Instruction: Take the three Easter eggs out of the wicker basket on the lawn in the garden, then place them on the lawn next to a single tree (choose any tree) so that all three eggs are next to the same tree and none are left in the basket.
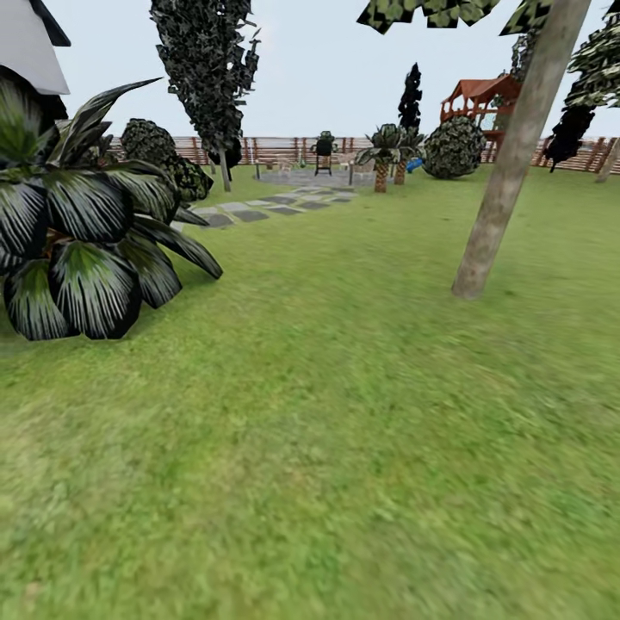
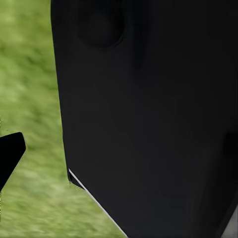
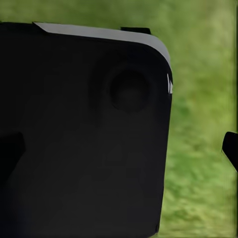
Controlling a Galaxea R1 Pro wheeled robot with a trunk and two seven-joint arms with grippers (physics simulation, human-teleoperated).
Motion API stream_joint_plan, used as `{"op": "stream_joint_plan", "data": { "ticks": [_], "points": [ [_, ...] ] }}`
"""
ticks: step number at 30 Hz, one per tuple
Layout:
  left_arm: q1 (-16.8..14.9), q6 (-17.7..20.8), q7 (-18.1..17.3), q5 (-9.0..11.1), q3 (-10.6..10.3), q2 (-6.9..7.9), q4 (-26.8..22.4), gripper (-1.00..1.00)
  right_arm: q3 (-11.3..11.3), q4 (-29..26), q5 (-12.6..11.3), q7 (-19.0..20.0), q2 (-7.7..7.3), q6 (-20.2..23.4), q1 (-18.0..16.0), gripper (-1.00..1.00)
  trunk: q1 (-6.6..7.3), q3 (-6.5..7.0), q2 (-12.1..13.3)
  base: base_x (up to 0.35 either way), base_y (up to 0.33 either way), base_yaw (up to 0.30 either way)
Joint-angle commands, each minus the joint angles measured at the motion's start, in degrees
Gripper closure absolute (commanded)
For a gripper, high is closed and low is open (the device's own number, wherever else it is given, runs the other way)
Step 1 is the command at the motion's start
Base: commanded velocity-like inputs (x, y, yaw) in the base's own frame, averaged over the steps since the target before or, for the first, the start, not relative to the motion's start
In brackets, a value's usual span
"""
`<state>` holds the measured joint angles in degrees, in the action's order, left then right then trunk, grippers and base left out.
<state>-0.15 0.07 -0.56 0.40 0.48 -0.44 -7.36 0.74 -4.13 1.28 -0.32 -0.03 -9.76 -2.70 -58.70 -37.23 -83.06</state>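
Eggs, basket: absent from my present views; I am in transit over lawn (image 1: 344, 448). Judged handling: eggs small, smooth, round, likely slippery; grasp across middle, gently. Candidate tree (image 1: 517, 155), pale leaning trunk, ahead right on grass; crown cut off. Broad-leaved plant (image 1: 77, 232) at left. My pincers: dark fingertip (image 2: 10, 153) and fingertip (image 3: 230, 148) at edges; black robot body (image 2: 148, 119) blocks the rest, so opening cannot be judged.
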Motion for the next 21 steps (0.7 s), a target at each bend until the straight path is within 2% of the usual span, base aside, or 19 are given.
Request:
{"op": "stream_joint_plan", "data": {
  "ticks": [1, 21],
  "points": [
    [0.0, 0.0, -0.1, 0.0, 0.1, -0.01, 0.0, -1.0, 0.0, 0.0, 0.1, 0.0, -0.04, -0.2, 0.0, -1.0, -0.03, -0.04, 0.0, 0.335, 0.0, 0.019],
    [0.0, 0.0, -0.1, 0.0, 0.1, -0.01, 0.0, -1.0, 0.1, 0.0, 0.1, 0.0, 0.05, -0.2, 0.0, -1.0, -0.03, 0.32, 0.0, 0.336, 0.0, -0.02]
  ]
}}
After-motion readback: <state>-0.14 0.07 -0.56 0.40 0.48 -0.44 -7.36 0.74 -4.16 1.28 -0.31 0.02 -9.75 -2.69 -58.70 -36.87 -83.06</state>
